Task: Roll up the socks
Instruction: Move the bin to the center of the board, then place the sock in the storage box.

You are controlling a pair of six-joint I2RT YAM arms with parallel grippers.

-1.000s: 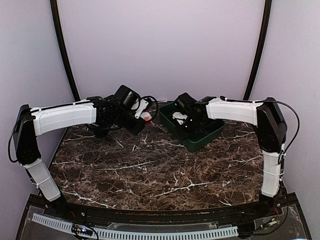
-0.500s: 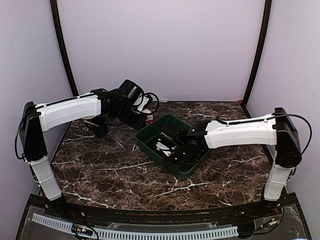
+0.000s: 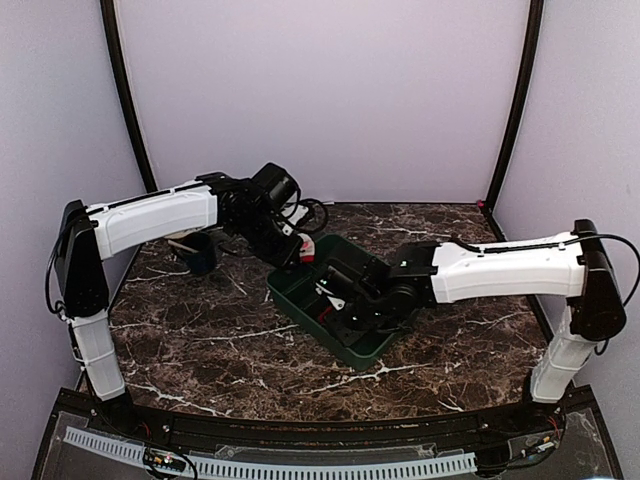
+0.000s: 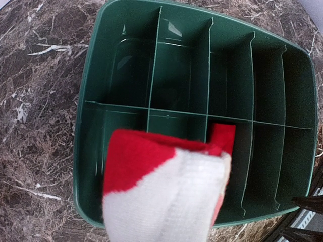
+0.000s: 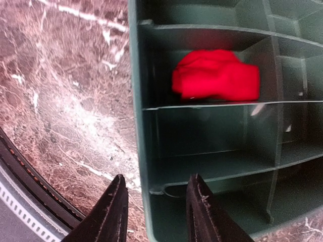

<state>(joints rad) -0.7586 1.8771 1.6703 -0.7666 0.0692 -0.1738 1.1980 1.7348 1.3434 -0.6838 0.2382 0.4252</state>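
Observation:
A green divided tray (image 3: 296,290) sits mid-table. My left gripper (image 3: 298,243) is shut on a rolled sock with a white-and-pink cuff (image 4: 161,191) and holds it above the tray's back left edge. The sock hides its fingers in the left wrist view. A plain red rolled sock (image 5: 217,75) lies in one compartment. My right gripper (image 5: 157,186) is open and above the tray's outer wall (image 5: 137,101), one finger outside over the marble and one over the inside. In the top view it (image 3: 345,300) is above the tray's rim.
A dark cup (image 3: 197,250) stands at the back left behind the left arm. A black cable loop hangs from my left gripper's wrist. The marble table (image 3: 220,340) ends at a black front edge by the arm bases.
The tray has moved from the back right to the table's middle with my right gripper above it. My left gripper has barely moved and still holds the sock, now over the tray.

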